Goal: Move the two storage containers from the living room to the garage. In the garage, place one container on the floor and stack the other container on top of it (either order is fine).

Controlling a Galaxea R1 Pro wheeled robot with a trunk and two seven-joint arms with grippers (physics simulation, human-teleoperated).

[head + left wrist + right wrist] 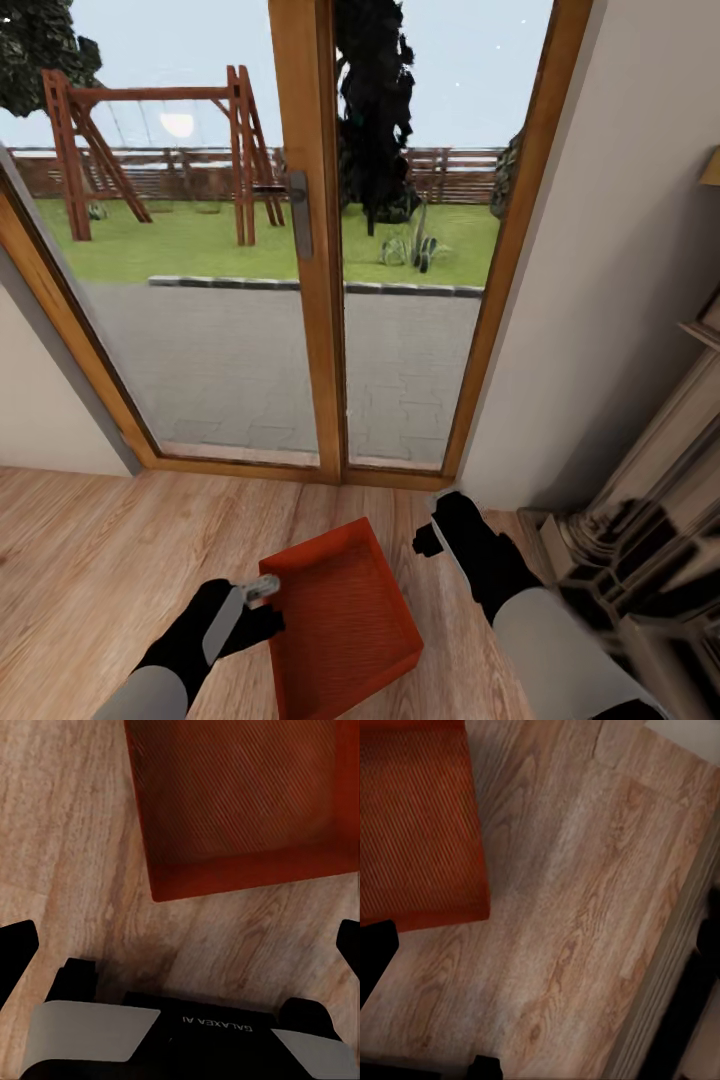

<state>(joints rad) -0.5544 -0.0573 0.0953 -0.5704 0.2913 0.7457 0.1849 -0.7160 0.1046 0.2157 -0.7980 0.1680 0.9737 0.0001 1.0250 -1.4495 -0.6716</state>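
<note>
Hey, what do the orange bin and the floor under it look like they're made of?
The storage container looks like moulded plastic: uniform orange-red, matte, with a finely ribbed bottom, though a render leaves that open. The floor looks like light wood planks or laminate: grain, knots and plank seams show, with a low sheen.

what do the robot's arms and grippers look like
Both arms have pale grey-white forearm shells ending in black wrists. The left gripper is black with a light grey panel and a silvery tip; the left wrist view shows its black body with grey plates and white "GALAXEA AI" lettering. The right gripper is black with a pale edge.
</note>
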